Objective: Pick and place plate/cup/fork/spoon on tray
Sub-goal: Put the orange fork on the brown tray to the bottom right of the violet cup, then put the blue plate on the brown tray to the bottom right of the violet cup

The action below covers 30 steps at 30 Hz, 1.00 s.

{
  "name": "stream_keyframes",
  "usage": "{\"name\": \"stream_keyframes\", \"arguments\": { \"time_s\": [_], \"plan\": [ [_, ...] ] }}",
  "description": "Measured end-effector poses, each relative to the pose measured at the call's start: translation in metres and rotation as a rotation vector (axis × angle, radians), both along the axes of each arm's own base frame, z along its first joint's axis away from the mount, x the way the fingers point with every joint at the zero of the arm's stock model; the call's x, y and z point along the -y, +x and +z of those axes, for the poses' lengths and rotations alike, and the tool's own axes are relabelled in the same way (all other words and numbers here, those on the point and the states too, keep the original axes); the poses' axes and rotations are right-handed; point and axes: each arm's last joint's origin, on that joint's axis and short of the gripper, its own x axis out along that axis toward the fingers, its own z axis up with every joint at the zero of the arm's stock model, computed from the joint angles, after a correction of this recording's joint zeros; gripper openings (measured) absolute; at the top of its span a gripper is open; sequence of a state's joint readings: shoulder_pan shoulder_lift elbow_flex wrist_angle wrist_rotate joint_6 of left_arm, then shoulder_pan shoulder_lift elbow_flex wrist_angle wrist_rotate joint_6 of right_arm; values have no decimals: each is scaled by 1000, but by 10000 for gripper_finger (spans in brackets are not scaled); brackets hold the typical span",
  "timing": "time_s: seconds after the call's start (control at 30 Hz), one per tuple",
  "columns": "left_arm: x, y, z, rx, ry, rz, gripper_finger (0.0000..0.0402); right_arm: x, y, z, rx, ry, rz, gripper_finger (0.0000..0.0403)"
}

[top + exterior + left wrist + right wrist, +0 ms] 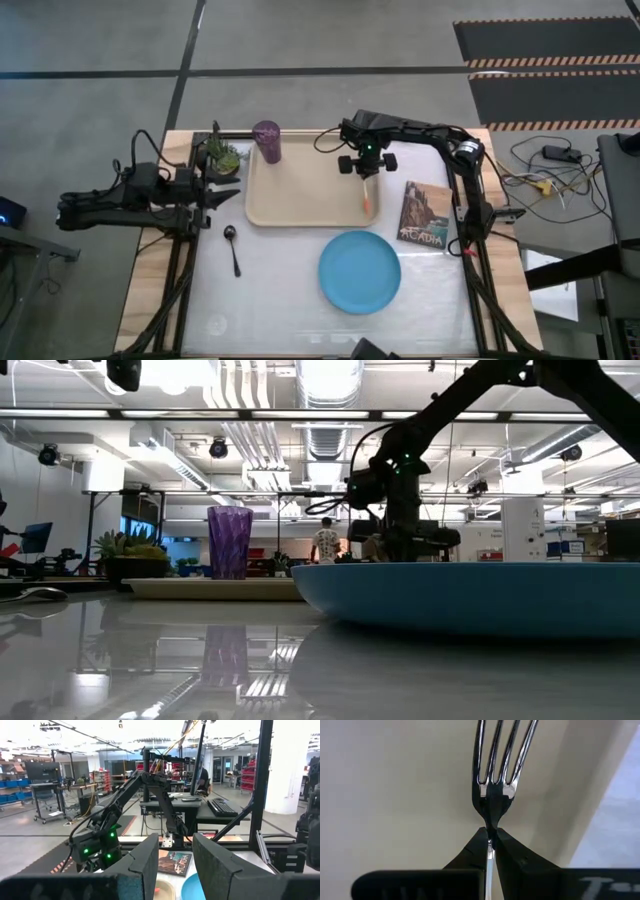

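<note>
The beige tray (300,195) lies at the table's far middle. The purple cup (267,141) stands upright in its far left corner and also shows in the low view (229,542). My right gripper (367,168) is above the tray's right side, shut on the fork (368,196), whose orange handle points toward the near edge. The sky-blue plate (360,271) lies flat on the table, near of the tray. The dark spoon (232,247) lies on the table, near of the tray's left corner. My left gripper (230,196) waits open and empty at the tray's left edge. My right gripper pinches the fork's narrow metal neck (490,826), just behind the tines (502,755), between its two fingertips. The fingers come from above, pointing down. The tines stick out past the fingers over the tray floor. I cannot tell whether the fork rests on the tray.
A small green potted plant (222,155) stands by the tray's far left corner, close to my left gripper. A dark-covered book (424,214) lies right of the tray. Bare table shows along the near edge, left of the plate.
</note>
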<state>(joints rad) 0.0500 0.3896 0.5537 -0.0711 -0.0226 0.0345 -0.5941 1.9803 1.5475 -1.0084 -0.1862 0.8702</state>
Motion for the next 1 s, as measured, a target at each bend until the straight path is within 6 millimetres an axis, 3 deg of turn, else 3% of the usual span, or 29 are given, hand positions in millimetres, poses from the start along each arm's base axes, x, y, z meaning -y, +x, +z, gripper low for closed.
{"name": "stream_keyframes", "arguments": {
  "time_s": [0.13, 0.43, 0.63, 0.83, 1.0],
  "plan": [
    [0, 0, 0, 2, 6, 1, 103, 1, -1, 3, -10, -32, 12, 25],
    [0, -1, 0, 4, 8, 1, 103, 0, -2, 6, -8, -34, 17, 99],
    [0, 1, 0, -3, 7, 1, 103, -10, -3, 37, 70, -90, 106, 127],
    [0, 8, -3, -36, -2, 0, 103, -64, 7, 70, 143, -194, 389, 116],
    [-1, 18, -8, -88, -7, 0, 103, -127, 12, 73, 151, -244, 573, 88]
  ]
}}
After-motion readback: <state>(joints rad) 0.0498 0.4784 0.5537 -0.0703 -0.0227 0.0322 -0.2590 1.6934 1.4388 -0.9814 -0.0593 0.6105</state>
